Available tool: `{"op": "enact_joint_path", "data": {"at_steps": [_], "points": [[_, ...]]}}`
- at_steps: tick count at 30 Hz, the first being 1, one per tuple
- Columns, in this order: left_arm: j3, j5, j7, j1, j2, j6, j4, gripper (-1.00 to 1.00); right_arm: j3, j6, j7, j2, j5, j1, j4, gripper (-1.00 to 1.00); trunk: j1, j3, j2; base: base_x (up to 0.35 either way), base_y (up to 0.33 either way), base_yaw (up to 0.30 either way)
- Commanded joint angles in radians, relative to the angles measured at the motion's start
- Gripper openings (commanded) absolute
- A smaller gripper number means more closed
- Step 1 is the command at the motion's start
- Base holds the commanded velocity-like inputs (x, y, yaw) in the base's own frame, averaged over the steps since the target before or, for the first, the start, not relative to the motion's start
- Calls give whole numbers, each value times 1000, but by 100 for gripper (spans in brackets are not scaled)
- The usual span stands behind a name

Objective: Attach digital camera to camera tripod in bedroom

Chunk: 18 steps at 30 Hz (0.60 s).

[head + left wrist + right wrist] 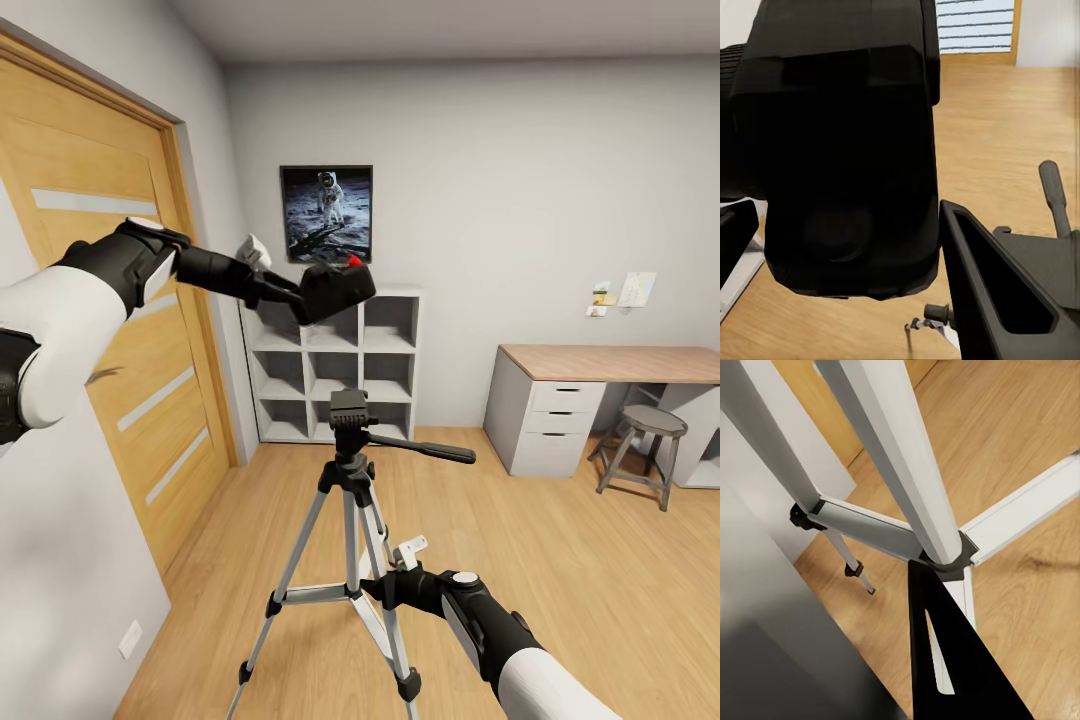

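Observation:
The digital camera [338,288], black with a red spot on top, is held high in my left gripper [300,293], which is shut on it. In the left wrist view the camera [840,150] sits between the fingers [997,292], and the tripod's pan handle [1054,196] lies to the right. The camera tripod [348,470] stands on the wood floor straight under the camera, its black head well apart from it. My right gripper [380,585] is low and closed around a silver tripod leg [900,457] by the brace hub, with one black finger [952,660] showing.
This is the bedroom: a wooden door [110,330] on the left, white cube shelves [385,370] and an astronaut poster [326,213] behind the tripod, a wood-topped desk [610,362] and a stool [650,425] on the right. Open floor lies right of the tripod.

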Motion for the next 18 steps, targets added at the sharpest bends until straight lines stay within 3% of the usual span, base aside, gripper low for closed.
{"op": "enact_joint_path", "data": {"at_steps": [1, 9, 15, 18], "points": [[12, -15, -8, 0, -2, 6, -3, -100, -1, 4, 2, 0, 5, 0, -3, -100, 0, 0, -1, 0, 0, 0], [10, -59, -36, 2, -17, 11, -9, -100, -1, 5, 1, 0, 5, 0, -2, -100, 0, 0, -1, 0, 0, 0], [9, -80, -38, 2, -49, 15, -6, -100, -1, 5, -5, 0, 5, 0, -2, -100, 0, 0, -1, 0, 0, 0], [9, -132, -38, 2, -75, 16, 4, -100, 0, 5, -18, 0, 5, 0, -2, -100, 0, 0, -1, 0, 0, 0]]}}
